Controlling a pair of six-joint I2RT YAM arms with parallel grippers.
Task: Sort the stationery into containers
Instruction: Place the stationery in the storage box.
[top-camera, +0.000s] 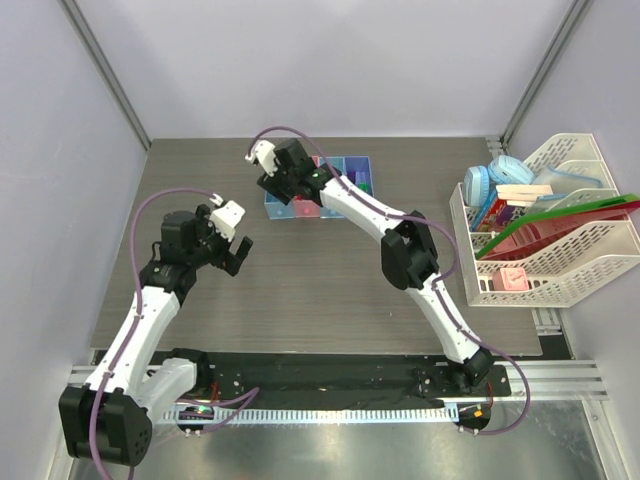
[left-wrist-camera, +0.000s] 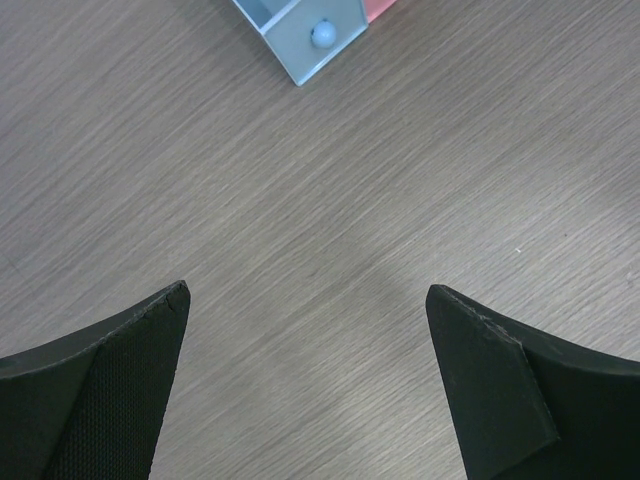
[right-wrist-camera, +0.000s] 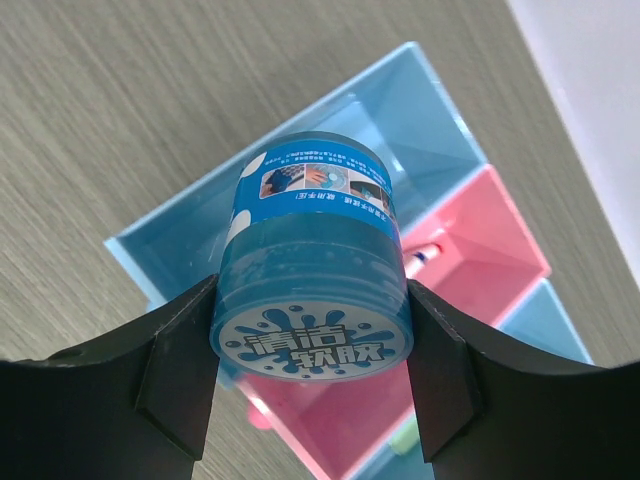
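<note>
My right gripper (right-wrist-camera: 310, 300) is shut on a round blue tub (right-wrist-camera: 312, 260) with a printed white lid, one finger on each side. It hangs above the blue bin (right-wrist-camera: 410, 120) at the left end of the row of containers (top-camera: 352, 168). Beside that bin, the pink bin (right-wrist-camera: 480, 250) holds a white marker (right-wrist-camera: 424, 259). In the top view the right gripper (top-camera: 275, 178) covers that end of the row. My left gripper (top-camera: 236, 250) is open over bare table, fingers (left-wrist-camera: 120, 370) wide apart with nothing between them. The blue bin (left-wrist-camera: 305, 50) shows at the top of its view.
Two white mesh racks (top-camera: 560, 270) with books, folders and a pink item stand at the table's right edge. Grey walls close off the back and both sides. The right arm (top-camera: 405, 250) stretches diagonally across the middle of the table.
</note>
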